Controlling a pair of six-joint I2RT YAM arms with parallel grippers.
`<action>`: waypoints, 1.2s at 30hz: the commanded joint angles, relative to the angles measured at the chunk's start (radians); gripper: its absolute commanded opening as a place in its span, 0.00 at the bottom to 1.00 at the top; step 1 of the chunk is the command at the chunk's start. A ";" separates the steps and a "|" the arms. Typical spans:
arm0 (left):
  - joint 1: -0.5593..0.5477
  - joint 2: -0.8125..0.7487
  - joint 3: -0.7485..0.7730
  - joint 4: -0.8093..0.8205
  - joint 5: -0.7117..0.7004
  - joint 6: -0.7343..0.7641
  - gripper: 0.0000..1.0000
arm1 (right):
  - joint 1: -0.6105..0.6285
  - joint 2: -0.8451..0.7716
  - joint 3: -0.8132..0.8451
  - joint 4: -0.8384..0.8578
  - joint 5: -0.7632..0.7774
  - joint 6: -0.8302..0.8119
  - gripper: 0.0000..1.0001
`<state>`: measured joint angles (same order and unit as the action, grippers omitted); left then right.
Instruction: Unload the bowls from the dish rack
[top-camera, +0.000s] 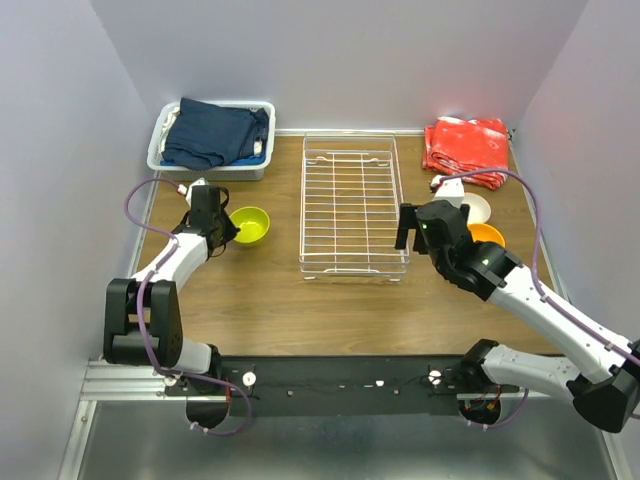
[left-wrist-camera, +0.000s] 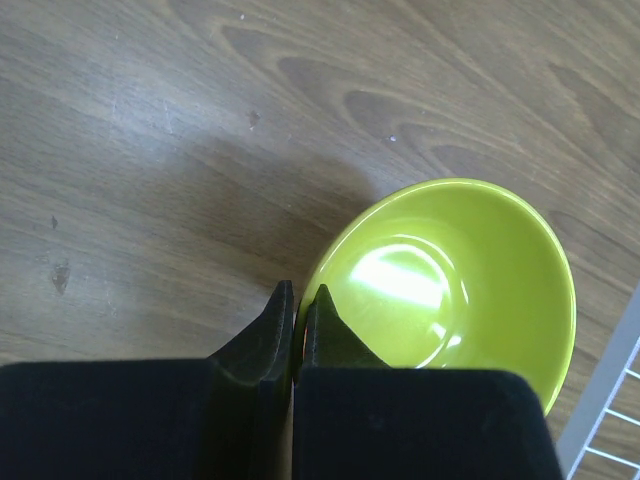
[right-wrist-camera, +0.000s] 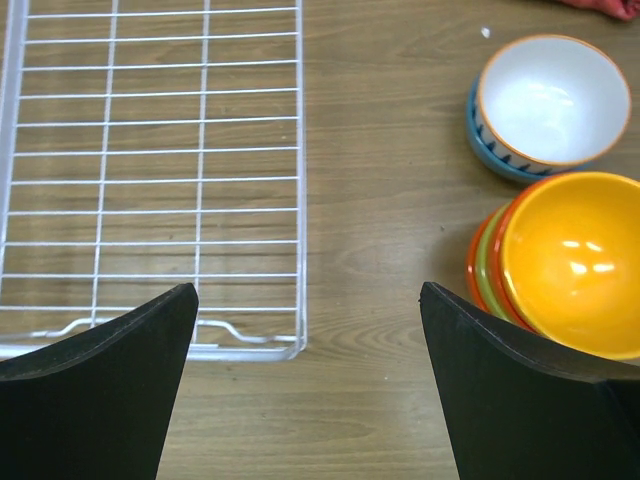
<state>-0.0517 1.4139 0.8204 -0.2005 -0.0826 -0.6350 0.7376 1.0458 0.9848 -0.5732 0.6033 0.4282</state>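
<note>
The white wire dish rack (top-camera: 350, 205) sits mid-table with no bowl in it; its near right corner shows in the right wrist view (right-wrist-camera: 150, 150). My left gripper (top-camera: 228, 232) is shut on the rim of a yellow-green bowl (top-camera: 250, 224) left of the rack; the fingers (left-wrist-camera: 283, 310) pinch the bowl's (left-wrist-camera: 450, 270) left edge. My right gripper (right-wrist-camera: 308, 292) is open and empty, over bare table between the rack and the bowls on the right. There an orange bowl (right-wrist-camera: 575, 255) tops a nested stack, and a white bowl (right-wrist-camera: 545, 95) sits in a blue one (right-wrist-camera: 488, 150).
A white plastic bin of dark-blue cloth (top-camera: 212, 135) stands at the back left. A red cloth (top-camera: 466, 148) lies at the back right. Grey walls close in the table on three sides.
</note>
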 joint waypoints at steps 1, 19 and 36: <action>0.004 0.051 -0.030 0.101 -0.069 -0.057 0.02 | -0.082 -0.033 -0.058 -0.024 -0.033 0.055 1.00; 0.004 -0.293 -0.078 -0.066 -0.144 -0.022 0.92 | -0.440 -0.035 -0.058 -0.011 -0.194 0.032 1.00; -0.175 -1.039 0.192 -0.388 -0.267 0.449 0.99 | -0.577 -0.473 0.037 -0.045 -0.025 -0.104 1.00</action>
<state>-0.1337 0.5205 0.9718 -0.4805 -0.2398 -0.3458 0.1635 0.7254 1.0088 -0.6308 0.4908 0.4118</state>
